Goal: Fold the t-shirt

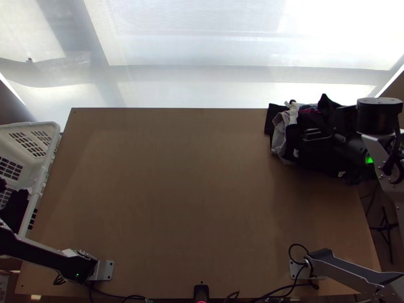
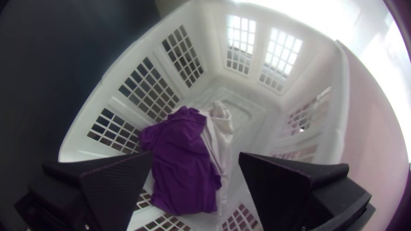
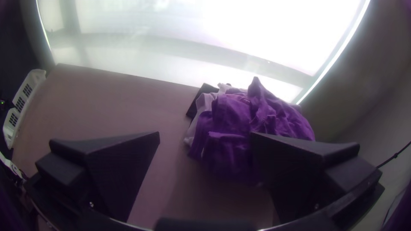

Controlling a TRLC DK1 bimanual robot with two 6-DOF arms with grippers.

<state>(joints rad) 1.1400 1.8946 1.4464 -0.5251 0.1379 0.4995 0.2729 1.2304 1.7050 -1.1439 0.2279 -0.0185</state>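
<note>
Dark clothes point(image 3: 231, 112) lie bunched up. My left gripper point(image 2: 195, 154) and right gripper point(image 3: 205, 135) have fingers apart; I should softly pinch just one top piece.

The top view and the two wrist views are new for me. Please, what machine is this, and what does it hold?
This is a robot with two arms, left and right. The top view looks down on the wooden table; each wrist view comes from a camera on one arm. A pile of clothes lies near the table's far right corner, by the right gripper. The left gripper is over a white basket with dark cloth and white cloth inside. Both grippers have their fingers apart; I see nothing held.
</note>
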